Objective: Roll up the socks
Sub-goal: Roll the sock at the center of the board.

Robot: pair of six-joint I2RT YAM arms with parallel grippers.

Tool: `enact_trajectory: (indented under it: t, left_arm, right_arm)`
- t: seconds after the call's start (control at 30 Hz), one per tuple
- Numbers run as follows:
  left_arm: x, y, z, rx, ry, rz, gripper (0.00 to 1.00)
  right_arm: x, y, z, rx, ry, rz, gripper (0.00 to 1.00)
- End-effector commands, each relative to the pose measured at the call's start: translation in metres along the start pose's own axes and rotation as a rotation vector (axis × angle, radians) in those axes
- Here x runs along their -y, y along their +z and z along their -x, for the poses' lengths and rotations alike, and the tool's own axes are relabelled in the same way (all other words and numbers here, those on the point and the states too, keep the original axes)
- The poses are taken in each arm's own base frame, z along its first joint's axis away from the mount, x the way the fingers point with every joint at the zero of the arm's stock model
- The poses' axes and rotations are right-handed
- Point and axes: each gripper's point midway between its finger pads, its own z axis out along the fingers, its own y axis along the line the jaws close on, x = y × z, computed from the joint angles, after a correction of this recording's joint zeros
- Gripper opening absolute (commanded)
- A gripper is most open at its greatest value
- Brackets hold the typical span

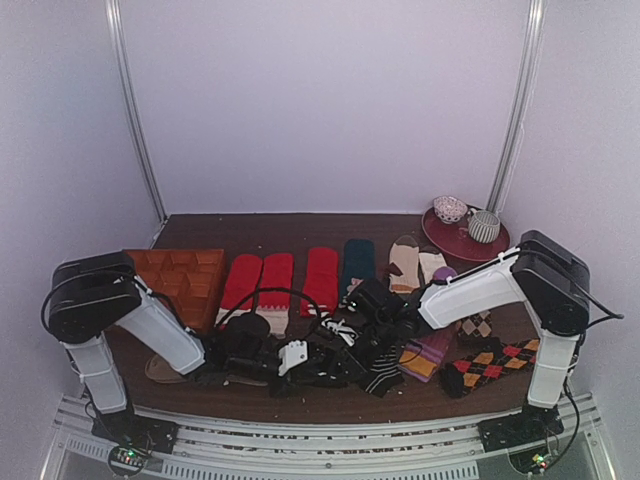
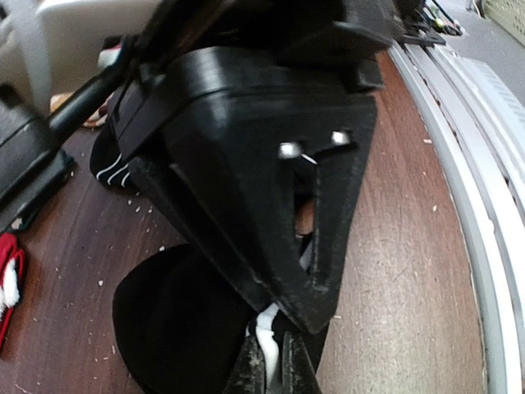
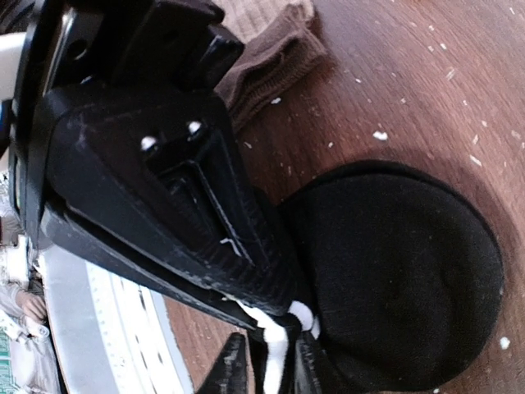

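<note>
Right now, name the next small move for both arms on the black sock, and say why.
Probably turn the white-banded cuff of the black sock over toward its toe to start the roll. The left fingers and right fingers both look pinched on that cuff, and the toe lies flat on the table.

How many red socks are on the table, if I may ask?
3 red socks: two side by side beside the wooden tray, one left of the teal sock. Arms may hide more.
</note>
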Motion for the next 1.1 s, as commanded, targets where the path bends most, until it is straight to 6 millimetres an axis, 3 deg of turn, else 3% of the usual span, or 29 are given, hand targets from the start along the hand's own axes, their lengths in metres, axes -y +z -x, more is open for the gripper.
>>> enact_trajectory:
  t: [0.0, 0.17, 0.33, 0.5, 0.77, 1.07]
  left_arm:
    - [0.0, 0.008, -0.036, -0.141, -0.134, 0.014, 0.0]
    - [0.006, 0.002, -0.063, -0.249, -0.309, 0.027, 0.0]
    - [0.017, -0.004, -0.088, -0.326, -0.439, 0.019, 0.0]
    - [0.025, -0.007, -0.106, -0.37, -0.533, -0.013, 0.0]
    - [0.032, -0.009, -0.116, -0.395, -0.57, -0.041, 0.0]
    - [0.035, -0.01, -0.116, -0.393, -0.571, -0.071, 0.0]
  right_arm:
    - [0.02, 0.014, -0.059, -0.186, 0.106, -0.055, 0.26]
    - [0.021, -0.004, -0.023, -0.004, -0.032, -0.139, 0.38]
    - [0.011, -0.049, 0.012, 0.327, -0.305, -0.331, 0.45]
    - [-0.017, -0.079, 0.017, 0.567, -0.615, -0.49, 0.47]
    - [-0.02, -0.044, 0.003, 0.39, -0.845, -0.635, 0.47]
    - [-0.005, -0.016, -0.002, 0.268, -0.889, -0.695, 0.43]
